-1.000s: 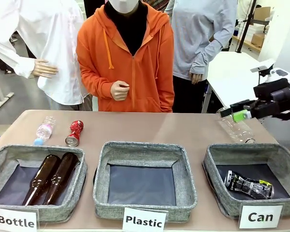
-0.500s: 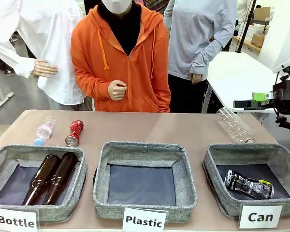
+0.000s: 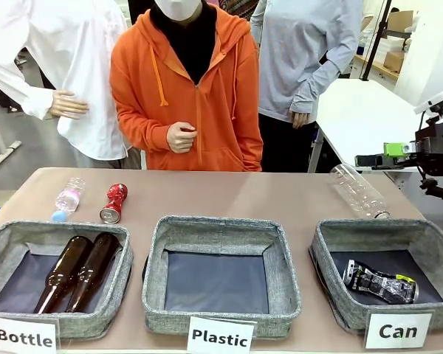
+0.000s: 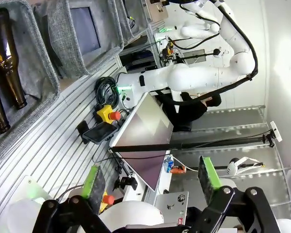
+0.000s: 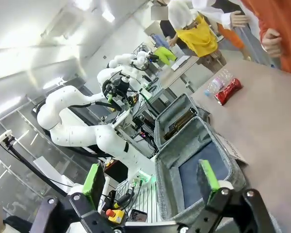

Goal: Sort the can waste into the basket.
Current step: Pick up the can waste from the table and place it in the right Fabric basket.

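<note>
Hanging empty at the front view's right edge, the right gripper [image 3: 378, 154] has its fingers apart, higher than a second ago, up-right of a clear bottle [image 3: 358, 190]. Its wrist view catches the red can [image 5: 228, 91] upper right on the bench [image 5: 271, 121]; the left gripper [image 4: 153, 182] gapes too. The black can [image 3: 380, 284] lies in the basket [image 3: 328, 240], lower right.

Shiny red crushed metal can [image 3: 114, 203]; black crushed metal can [image 3: 380, 284] printed white and yellow-green. Low square woven-fabric basket [image 3: 369, 230], mottled grey with dark bottom; white sign [image 3: 398, 330] lettered black. Brown glass bottles [image 3: 77, 271]. Tan matte table [image 3: 229, 193]. Black two-finger right gripper [image 5: 150, 177], green pads [image 5: 206, 177].
</note>
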